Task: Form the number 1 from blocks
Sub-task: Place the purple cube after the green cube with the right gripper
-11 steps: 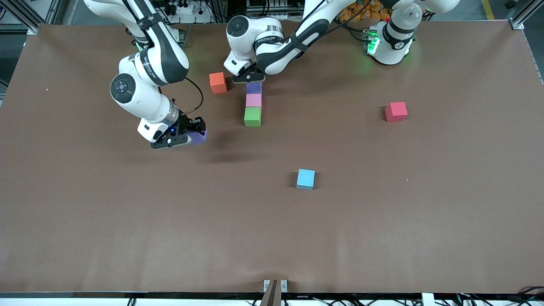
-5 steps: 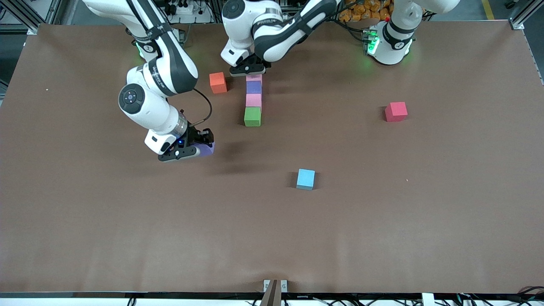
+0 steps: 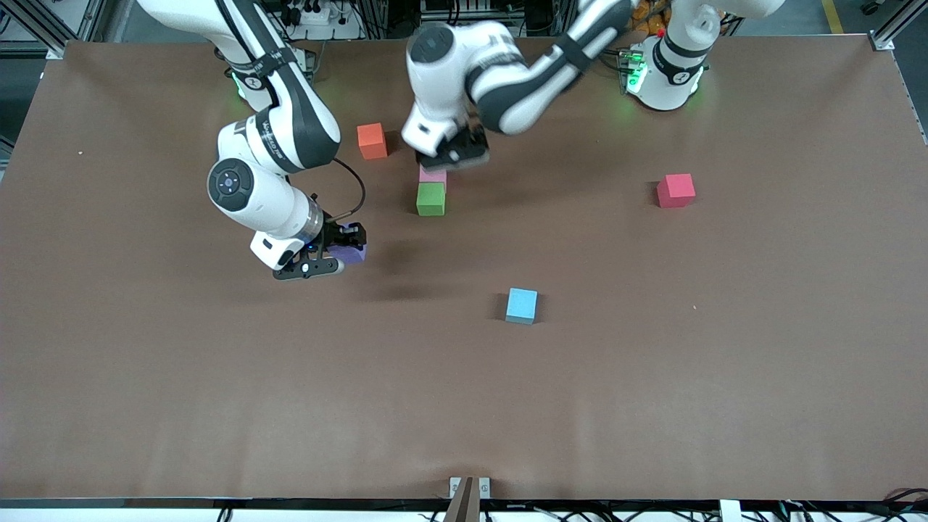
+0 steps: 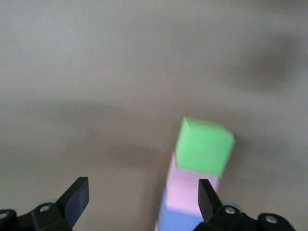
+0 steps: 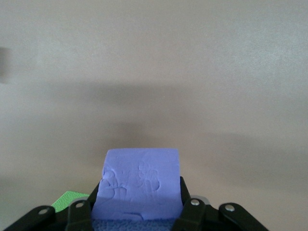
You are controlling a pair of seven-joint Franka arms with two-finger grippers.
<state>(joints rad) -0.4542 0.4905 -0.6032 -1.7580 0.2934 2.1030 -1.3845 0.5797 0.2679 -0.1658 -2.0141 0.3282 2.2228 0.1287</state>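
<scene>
Using the green block as my landmark: nearer the camera and toward the right arm's end, my right gripper clamped a purple block above the table. A pink block touched the green one, just farther. Over that row my left gripper hung wide, empty.

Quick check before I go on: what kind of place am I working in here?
Most likely a robotics lab bench. A wide brown table carries only loose foam cubes, such as the green block and light blue cube. Aluminium frame posts and cabling ring the edges, and two arms are mounted on it.
</scene>
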